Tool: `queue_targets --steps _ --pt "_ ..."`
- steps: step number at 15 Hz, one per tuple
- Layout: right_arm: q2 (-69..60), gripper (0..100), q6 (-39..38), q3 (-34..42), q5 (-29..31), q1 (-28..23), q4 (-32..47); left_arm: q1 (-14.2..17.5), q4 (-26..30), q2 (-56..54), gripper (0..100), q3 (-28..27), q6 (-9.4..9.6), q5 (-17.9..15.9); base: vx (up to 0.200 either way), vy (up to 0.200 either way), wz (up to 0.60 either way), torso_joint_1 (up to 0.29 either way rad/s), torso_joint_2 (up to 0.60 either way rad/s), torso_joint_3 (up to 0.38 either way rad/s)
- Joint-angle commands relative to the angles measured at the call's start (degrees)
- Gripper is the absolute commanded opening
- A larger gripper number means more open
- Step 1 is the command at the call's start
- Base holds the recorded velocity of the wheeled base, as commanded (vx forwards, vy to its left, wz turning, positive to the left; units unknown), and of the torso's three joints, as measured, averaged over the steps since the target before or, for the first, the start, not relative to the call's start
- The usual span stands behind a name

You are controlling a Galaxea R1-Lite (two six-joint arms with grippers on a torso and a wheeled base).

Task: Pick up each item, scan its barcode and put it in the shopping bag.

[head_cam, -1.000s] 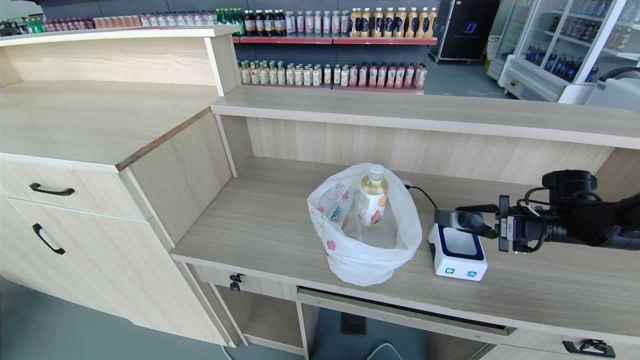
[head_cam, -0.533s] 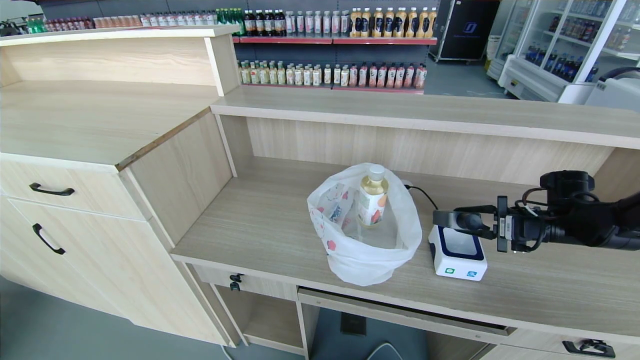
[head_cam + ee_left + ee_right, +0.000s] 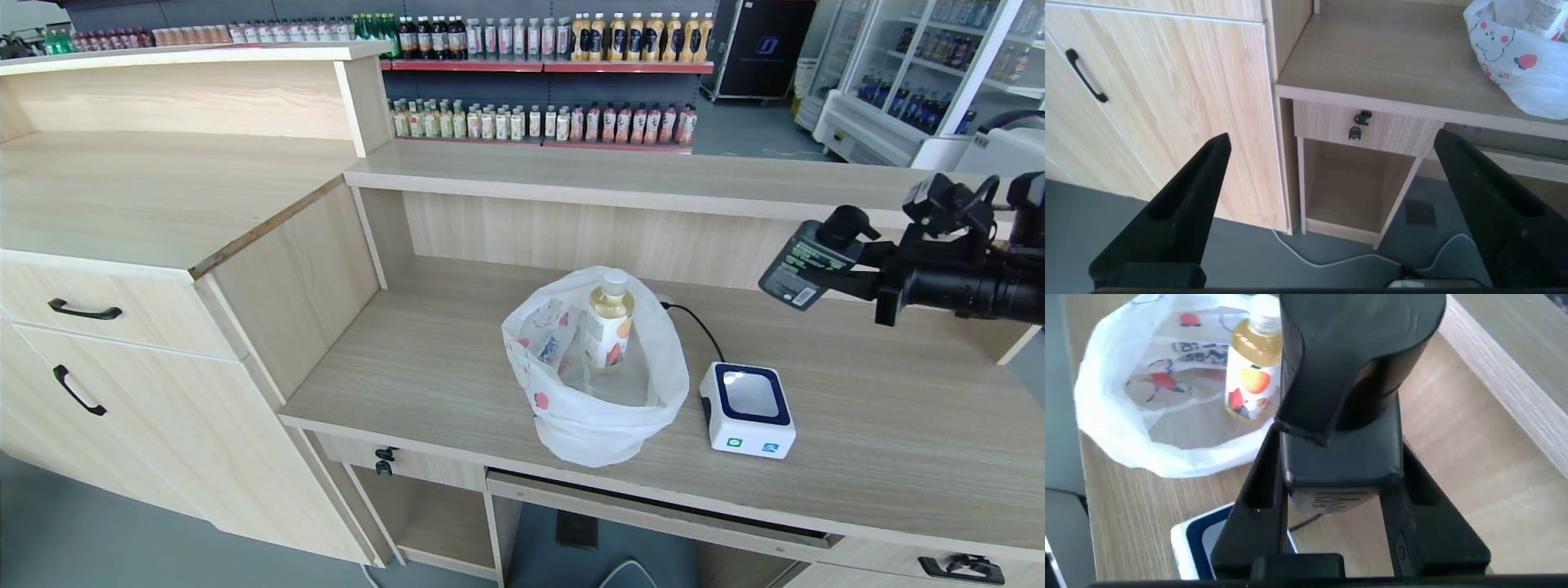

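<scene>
Broadly, the wooden tabletop (image 3: 424, 359) carries the whole job. On it the white shopping bag (image 3: 596, 425) stands open near the middle with one juice bottle (image 3: 608, 322) upright inside, so I judge that item finished. Just right of the bag lies the scanner (image 3: 747, 408), its window facing up. A dark bottle (image 3: 804, 265) is next: the right pincer (image 3: 857, 269) is closed on it and holds it tilted in the air, up and to the right of the scanner, well apart from the bag. Whether its barcode has been read I cannot tell; bagging it is left. The left pincer (image 3: 1331, 139) is held back in front of the counter, jaws spread wide, holding nothing
</scene>
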State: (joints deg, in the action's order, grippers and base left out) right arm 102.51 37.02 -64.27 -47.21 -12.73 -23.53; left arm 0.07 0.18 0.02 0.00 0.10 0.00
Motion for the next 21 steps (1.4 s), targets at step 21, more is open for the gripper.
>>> queue_targets --steps 21 --pt "-15.8 0 -12.1 20.5 18.1 13.5 1.4 0.0 0.0 0.0 100 0.0 -0.01 0.0 0.000 0.000 0.11 0.000 0.00 0.000"
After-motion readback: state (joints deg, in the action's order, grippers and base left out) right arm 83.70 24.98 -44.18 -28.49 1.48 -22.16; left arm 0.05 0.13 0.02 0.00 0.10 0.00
